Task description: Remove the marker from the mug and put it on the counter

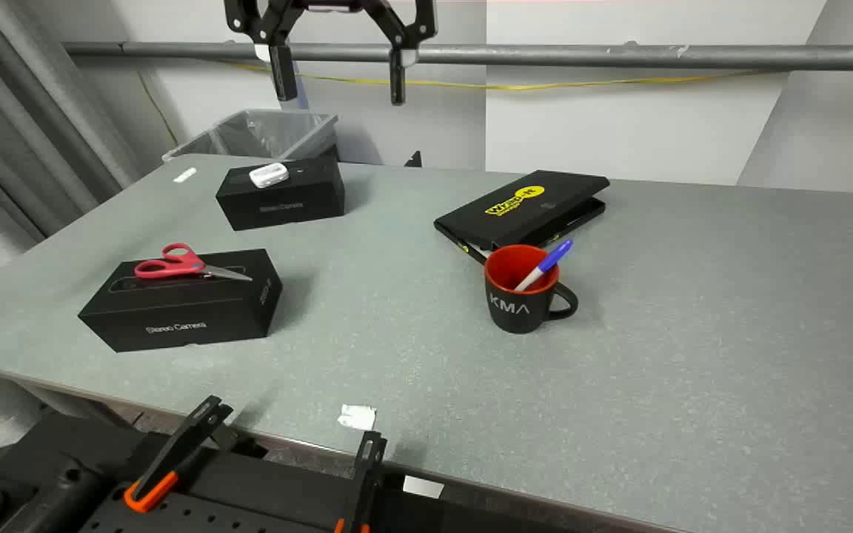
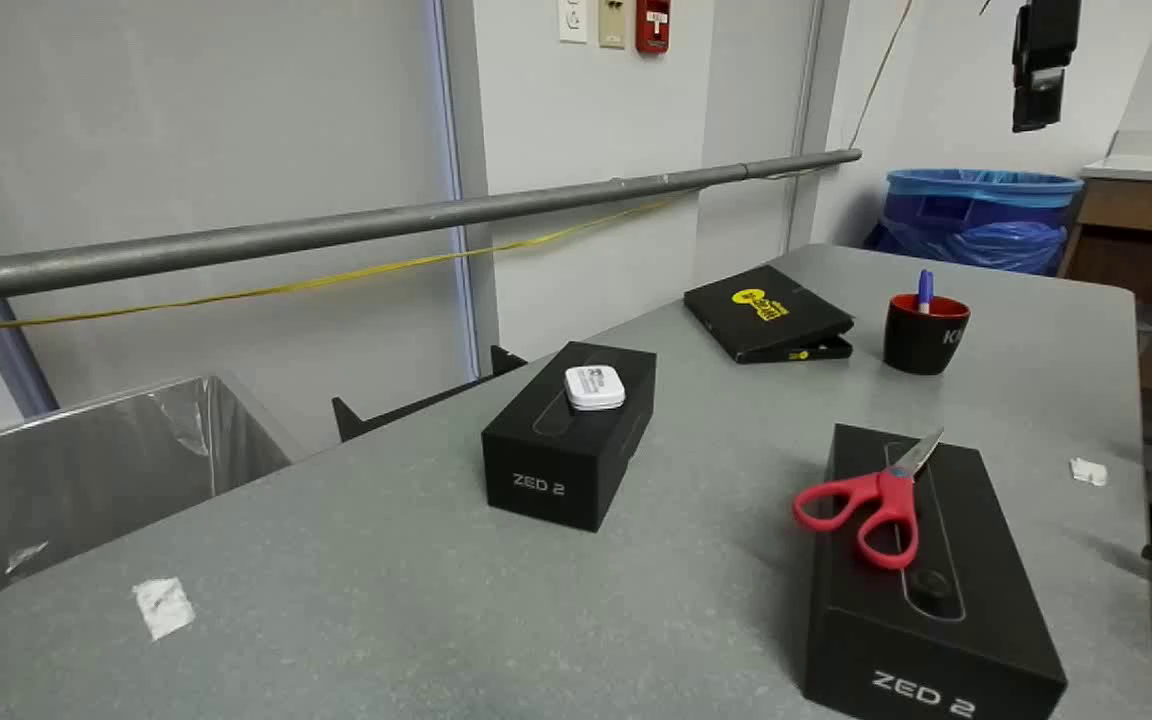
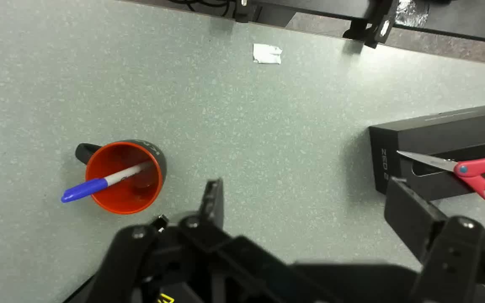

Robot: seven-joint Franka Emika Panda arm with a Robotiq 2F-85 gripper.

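Note:
The black mug [image 1: 508,309] with a red inside stands upright on the grey counter [image 1: 389,311]; it also shows in an exterior view [image 2: 911,340] and in the wrist view [image 3: 131,195]. The blue and white marker [image 1: 545,265] leans inside the mug, its blue end sticking out above the rim on the handle side; it also shows in an exterior view [image 2: 925,292] and in the wrist view [image 3: 103,184]. My gripper [image 1: 341,92] is open and empty, high above the counter. In the wrist view [image 3: 310,202] the mug lies left of the fingers.
A flat black box with yellow lettering [image 1: 519,211] lies right beside the mug. Red-handled scissors [image 1: 175,265] lie on a black box [image 1: 182,314]. Another black box [image 1: 282,196] bears a small white case [image 1: 269,175]. A pipe [image 1: 619,56] runs along the wall.

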